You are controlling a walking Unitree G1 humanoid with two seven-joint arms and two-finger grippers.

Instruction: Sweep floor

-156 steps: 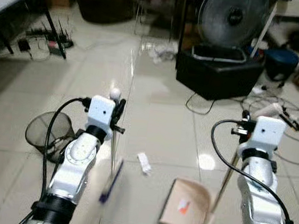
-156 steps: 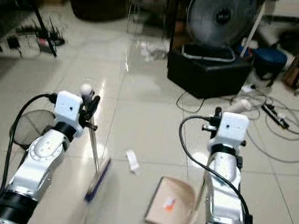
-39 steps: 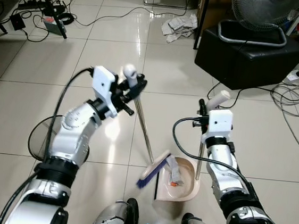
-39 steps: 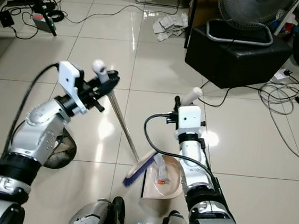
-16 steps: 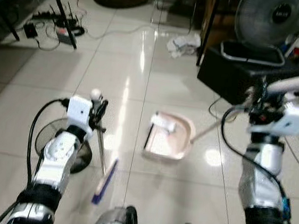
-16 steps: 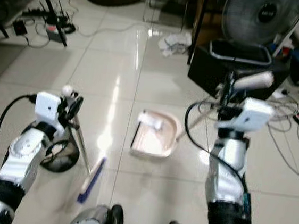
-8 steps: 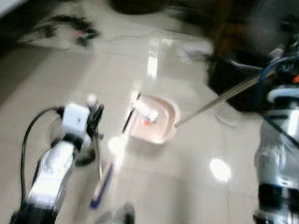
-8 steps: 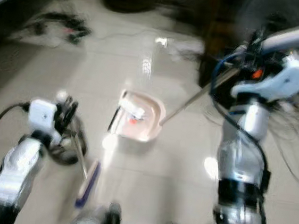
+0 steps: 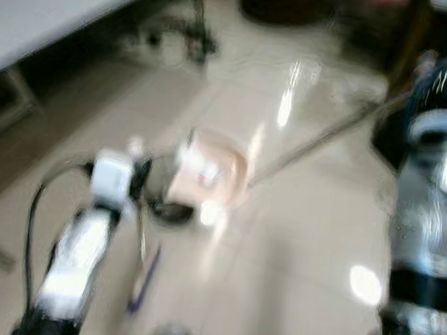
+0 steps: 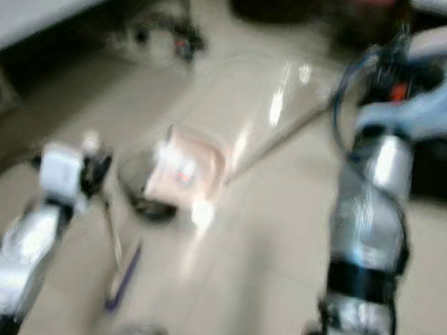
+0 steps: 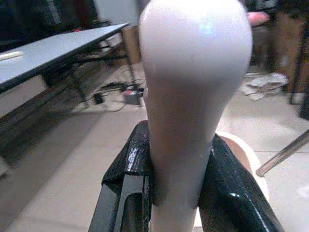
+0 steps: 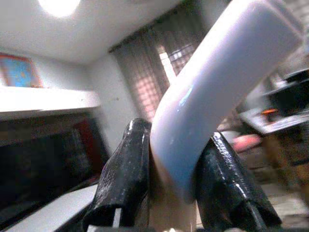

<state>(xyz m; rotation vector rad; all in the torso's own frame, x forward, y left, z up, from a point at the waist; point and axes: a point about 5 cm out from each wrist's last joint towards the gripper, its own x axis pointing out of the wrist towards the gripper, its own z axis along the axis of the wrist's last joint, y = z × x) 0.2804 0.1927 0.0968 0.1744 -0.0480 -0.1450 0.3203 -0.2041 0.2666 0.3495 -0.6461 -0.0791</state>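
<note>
Your sweeping looks largely done: scraps already lie in the dustpan [image 9: 207, 175], which your right gripper [image 12: 169, 188] holds raised by its long handle, fingers clamped tight on the grip. It hangs above the mesh bin [image 9: 165, 201] on the floor, so emptying appears to be what's left. Your left gripper [image 11: 176, 193] is closed around the broom [image 9: 142, 275] handle, brush near the floor. Glossy pale tiles [image 9: 290, 294]; a grey table [image 9: 56, 6] stands at far left. Views are blurred.

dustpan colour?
Pale pink. The dustpan shows best in the left eye view, though blurred, held above the bin by the right gripper.
</note>
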